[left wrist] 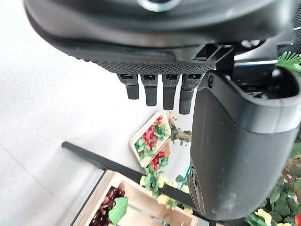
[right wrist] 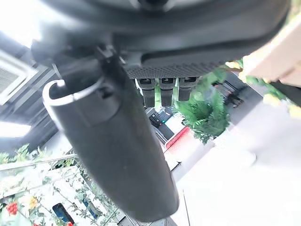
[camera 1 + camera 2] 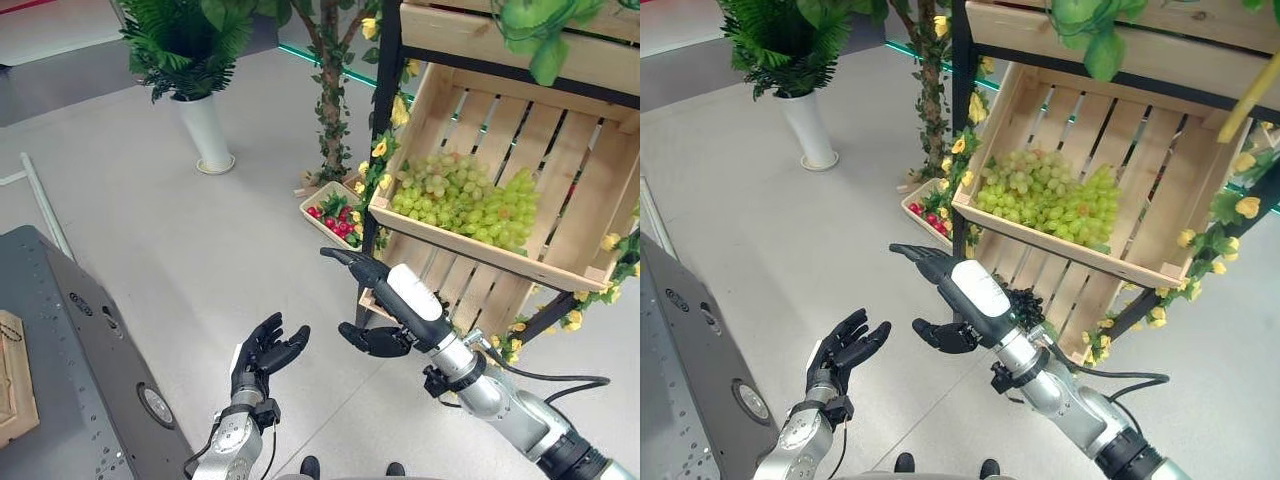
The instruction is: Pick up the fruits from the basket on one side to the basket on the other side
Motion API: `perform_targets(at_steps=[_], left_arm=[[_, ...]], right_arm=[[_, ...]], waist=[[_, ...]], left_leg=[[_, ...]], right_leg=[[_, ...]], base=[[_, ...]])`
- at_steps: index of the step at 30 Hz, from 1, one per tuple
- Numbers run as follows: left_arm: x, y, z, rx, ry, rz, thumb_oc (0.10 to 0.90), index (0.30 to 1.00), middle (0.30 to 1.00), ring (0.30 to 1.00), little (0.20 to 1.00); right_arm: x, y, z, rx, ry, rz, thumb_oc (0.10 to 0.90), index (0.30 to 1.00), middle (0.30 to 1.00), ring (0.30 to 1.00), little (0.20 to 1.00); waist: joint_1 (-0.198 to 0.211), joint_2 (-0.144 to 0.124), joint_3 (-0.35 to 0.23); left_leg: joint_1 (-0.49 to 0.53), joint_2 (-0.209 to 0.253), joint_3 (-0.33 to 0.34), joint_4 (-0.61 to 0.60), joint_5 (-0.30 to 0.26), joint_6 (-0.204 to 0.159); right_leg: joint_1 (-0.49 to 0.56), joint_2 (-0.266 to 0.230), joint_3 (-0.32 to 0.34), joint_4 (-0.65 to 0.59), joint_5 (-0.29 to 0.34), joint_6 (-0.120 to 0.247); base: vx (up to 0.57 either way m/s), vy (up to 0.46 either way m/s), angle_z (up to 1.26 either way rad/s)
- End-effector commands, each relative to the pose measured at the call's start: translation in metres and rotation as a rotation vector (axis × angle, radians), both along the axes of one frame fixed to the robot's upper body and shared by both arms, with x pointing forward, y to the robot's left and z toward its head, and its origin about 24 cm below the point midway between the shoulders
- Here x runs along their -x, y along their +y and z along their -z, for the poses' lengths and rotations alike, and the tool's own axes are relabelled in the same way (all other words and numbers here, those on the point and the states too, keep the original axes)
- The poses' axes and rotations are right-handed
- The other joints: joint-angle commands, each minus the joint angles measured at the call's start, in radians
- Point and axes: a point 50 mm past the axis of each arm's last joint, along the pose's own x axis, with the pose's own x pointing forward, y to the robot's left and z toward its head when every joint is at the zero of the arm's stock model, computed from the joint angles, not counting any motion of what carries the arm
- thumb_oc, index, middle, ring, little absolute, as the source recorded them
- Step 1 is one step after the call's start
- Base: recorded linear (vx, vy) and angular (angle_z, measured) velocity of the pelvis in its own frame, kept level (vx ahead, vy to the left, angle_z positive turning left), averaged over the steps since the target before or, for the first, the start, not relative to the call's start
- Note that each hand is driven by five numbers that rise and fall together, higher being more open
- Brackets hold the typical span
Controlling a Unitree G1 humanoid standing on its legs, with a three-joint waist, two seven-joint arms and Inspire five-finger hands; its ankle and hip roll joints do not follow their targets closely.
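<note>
While both hands hang empty, left hand (image 3: 262, 355) and right hand (image 3: 385, 318) fingers relaxed: green grapes (image 3: 465, 205), centre-right crate (image 3: 470, 250), probably soft, bruisable (lift by stem).

Open floor (image 3: 200, 260) leftward; crate rim (image 3: 470, 250) blocks above right robot hand (image 3: 375, 300).

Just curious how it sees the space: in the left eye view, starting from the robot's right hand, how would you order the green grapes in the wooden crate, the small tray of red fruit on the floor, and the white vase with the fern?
From the right hand:
1. Green grapes in the wooden crate, just above and beyond.
2. Small tray of red fruit, on the floor by the trunk, slightly farther.
3. White vase with the fern, far off, upper left.
</note>
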Motion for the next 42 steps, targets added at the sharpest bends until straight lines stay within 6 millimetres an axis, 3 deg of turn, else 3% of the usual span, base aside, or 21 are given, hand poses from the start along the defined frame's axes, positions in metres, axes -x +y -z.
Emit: perform_targets(at_steps=[1,4,8,10,11,12,13,16,18,20,21,23,25,26,28,30,31,32,35,38,42], left_arm=[[-0.029,0.013,-0.038,-0.073,-0.242,0.012,0.800,0.900,0.900,0.900,0.900],[-0.028,0.018,-0.036,-0.072,-0.227,-0.014,0.800,0.900,0.900,0.900,0.900],[-0.018,0.027,-0.025,-0.008,-0.177,-0.128,0.800,0.900,0.900,0.900,0.900],[-0.013,0.027,-0.020,0.034,-0.164,-0.156,0.800,0.900,0.900,0.900,0.900],[-0.014,0.020,-0.018,0.068,-0.163,-0.132,0.800,0.900,0.900,0.900,0.900],[-0.016,0.017,-0.017,0.072,-0.164,-0.112,0.800,0.900,0.900,0.900,0.900],[-0.020,0.011,-0.018,0.082,-0.168,-0.061,0.800,0.900,0.900,0.900,0.900],[-0.026,0.005,-0.019,0.089,-0.164,-0.011,0.800,0.900,0.900,0.900,0.900],[-0.027,0.001,-0.016,0.106,-0.140,0.004,0.800,0.900,0.900,0.900,0.900],[-0.029,-0.001,-0.017,0.106,-0.140,0.024,0.800,0.900,0.900,0.900,0.900],[-0.030,-0.002,-0.016,0.104,-0.137,0.027,0.800,0.900,0.900,0.900,0.900],[-0.034,-0.008,-0.016,0.104,-0.129,0.038,0.800,0.900,0.900,0.900,0.900],[-0.031,-0.006,-0.018,0.076,-0.142,0.050,0.800,0.900,0.900,0.900,0.900],[-0.025,-0.001,-0.016,0.058,-0.128,0.057,0.800,0.900,0.900,0.900,0.900],[-0.020,0.007,-0.007,0.055,-0.073,0.077,0.800,0.900,0.900,0.900,0.900],[-0.024,0.010,-0.006,0.041,-0.053,0.136,0.800,0.900,0.900,0.900,0.900],[-0.024,0.010,-0.007,0.040,-0.057,0.137,0.800,0.900,0.900,0.900,0.900],[-0.028,0.005,-0.011,0.038,-0.066,0.183,0.800,0.900,0.900,0.900,0.900],[-0.032,-0.007,-0.012,0.040,-0.064,0.248,0.800,0.900,0.900,0.900,0.900],[-0.032,-0.019,-0.009,0.079,-0.045,0.184,0.800,0.900,0.900,0.900,0.900],[-0.036,-0.031,-0.011,0.081,-0.063,0.220,0.800,0.900,0.900,0.900,0.900]], right_arm=[[-0.006,0.016,-0.031,-0.122,-0.088,-0.081,0.800,0.900,0.900,0.900,0.900],[-0.007,0.019,-0.031,-0.075,-0.083,-0.100,0.800,0.900,0.900,0.900,0.900],[-0.017,0.022,-0.030,-0.037,-0.014,-0.114,0.800,0.900,0.900,0.900,0.900],[-0.019,0.020,-0.028,-0.020,0.014,-0.113,0.800,0.900,0.900,0.900,0.900],[-0.021,0.016,-0.026,0.001,0.034,-0.095,0.800,0.900,0.900,0.900,0.900],[-0.022,0.013,-0.025,0.008,0.042,-0.085,0.800,0.900,0.900,0.900,0.900],[-0.024,0.006,-0.022,0.022,0.062,-0.066,0.800,0.900,0.900,0.900,0.900],[-0.025,-0.007,-0.018,0.025,0.116,-0.046,0.800,0.900,0.900,0.900,0.900],[-0.026,-0.015,-0.006,-0.020,0.195,-0.006,0.800,0.900,0.900,0.900,0.900],[-0.023,-0.019,0.006,-0.043,0.228,0.046,0.800,0.900,0.900,0.900,0.900],[-0.023,-0.019,0.009,-0.041,0.235,0.058,0.800,0.900,0.900,0.900,0.900],[-0.026,-0.019,0.015,-0.065,0.269,0.116,0.800,0.900,0.900,0.900,0.900],[-0.026,-0.019,0.014,-0.105,0.285,0.129,0.800,0.900,0.900,0.900,0.900],[-0.022,-0.018,0.016,-0.107,0.286,0.123,0.800,0.900,0.900,0.900,0.900],[-0.016,-0.018,0.021,-0.085,0.284,0.123,0.800,0.900,0.900,0.900,0.900],[-0.016,-0.024,0.024,-0.134,0.314,0.169,0.800,0.900,0.900,0.900,0.900],[-0.016,-0.025,0.025,-0.138,0.318,0.171,0.800,0.900,0.900,0.900,0.900],[-0.017,-0.029,0.029,-0.164,0.328,0.225,0.800,0.900,0.900,0.900,0.900],[-0.017,-0.035,0.033,-0.206,0.353,0.305,0.800,0.900,0.900,0.900,0.900],[-0.020,-0.032,0.027,-0.335,0.440,0.250,0.800,0.900,0.900,0.900,0.900],[-0.027,-0.025,0.029,-0.371,0.526,0.195,0.800,0.900,0.900,0.900,0.900]], waist=[[0.029,-0.014,-0.016],[0.039,-0.014,-0.002],[0.069,-0.021,0.026],[0.081,-0.021,0.039],[0.078,-0.022,0.052],[0.075,-0.023,0.057],[0.056,-0.032,0.062],[0.027,-0.043,0.061],[0.007,-0.021,0.047],[-0.017,-0.003,0.029],[-0.022,-0.002,0.026],[-0.016,-0.002,0.018],[-0.020,0.001,0.029],[-0.033,0.007,0.041],[-0.061,0.015,0.059],[-0.079,0.014,0.056],[-0.079,0.015,0.053],[-0.087,0.018,0.047],[-0.109,0.010,0.036],[-0.087,-0.030,0.023],[-0.069,-0.042,0.030]], left_leg=[[0.033,-0.016,-0.032,0.008,-0.094,0.029],[0.026,-0.011,-0.053,0.008,-0.078,0.024],[0.001,0.017,-0.078,0.014,-0.030,-0.019],[-0.037,0.032,-0.095,0.009,0.031,-0.046],[-0.071,0.046,-0.042,0.024,0.065,-0.060],[-0.075,0.051,-0.013,0.042,0.064,-0.062],[-0.072,0.056,0.098,0.156,0.008,-0.062],[-0.060,0.023,0.194,0.322,-0.107,-0.026],[0.012,-0.025,0.204,0.220,-0.148,-0.015],[0.085,-0.025,0.218,0.044,-0.123,-0.011],[0.092,-0.024,0.219,0.026,-0.117,-0.011],[0.066,-0.051,0.133,0.008,-0.119,0.001],[0.064,-0.063,0.119,0.008,-0.122,0.022],[0.063,-0.067,0.107,0.008,-0.120,0.038],[0.049,-0.068,0.078,0.008,-0.102,0.060],[0.044,-0.062,-0.006,0.008,-0.091,0.073],[0.041,-0.060,-0.014,0.008,-0.090,0.074],[0.042,-0.048,-0.077,0.008,-0.087,0.077],[0.041,-0.037,-0.149,0.008,-0.082,0.070],[0.011,-0.001,-0.155,0.010,-0.062,0.020],[-0.035,0.055,-0.112,0.008,-0.013,-0.021]], right_leg=[[0.043,-0.002,-0.044,0.090,-0.092,-0.049],[0.032,0.006,-0.053,0.117,-0.109,-0.066],[0.039,0.026,-0.081,0.099,-0.110,-0.102],[0.050,0.033,-0.096,0.079,-0.098,-0.106],[0.055,0.032,-0.130,0.070,-0.093,-0.106],[0.057,0.029,-0.144,0.073,-0.094,-0.106],[0.060,0.018,-0.179,0.077,-0.101,-0.100],[0.052,-0.003,-0.221,0.076,-0.085,-0.091],[0.044,0.007,-0.232,0.078,-0.071,-0.065],[0.041,0.026,-0.233,0.049,-0.054,-0.050],[0.041,0.029,-0.229,0.042,-0.050,-0.049],[0.026,0.039,-0.210,0.051,-0.052,-0.044],[-0.026,0.030,-0.202,0.170,-0.059,-0.031],[-0.083,0.017,-0.174,0.289,-0.035,-0.004],[-0.164,-0.001,-0.097,0.422,0.003,0.007],[-0.152,-0.010,0.028,0.397,-0.007,-0.011],[-0.149,-0.012,0.038,0.389,-0.006,-0.013],[-0.119,-0.018,0.142,0.326,-0.003,-0.023],[-0.076,0.043,0.277,0.248,-0.054,-0.037],[-0.007,0.056,0.243,0.094,-0.056,-0.059],[0.008,0.059,0.206,0.018,-0.031,-0.079]], base=[[0.00,-0.223,0.20],[-0.03,-0.211,0.20],[-0.06,-0.287,0.26],[-0.11,-0.179,0.23],[-0.15,-0.104,0.35],[-0.18,-0.131,0.57],[-0.10,-0.054,0.55],[-0.11,0.022,0.83],[-0.07,0.129,0.68],[-0.07,0.119,0.72],[-0.09,0.103,0.94],[-0.10,0.074,0.86],[-0.07,0.100,0.25],[-0.07,0.096,0.01],[-0.14,-0.034,0.08],[-0.07,-0.236,0.73],[0.01,-0.368,1.17],[0.02,-0.392,1.14],[-0.01,-0.360,1.43],[-0.15,-0.551,1.58],[-0.20,-0.346,0.17]])
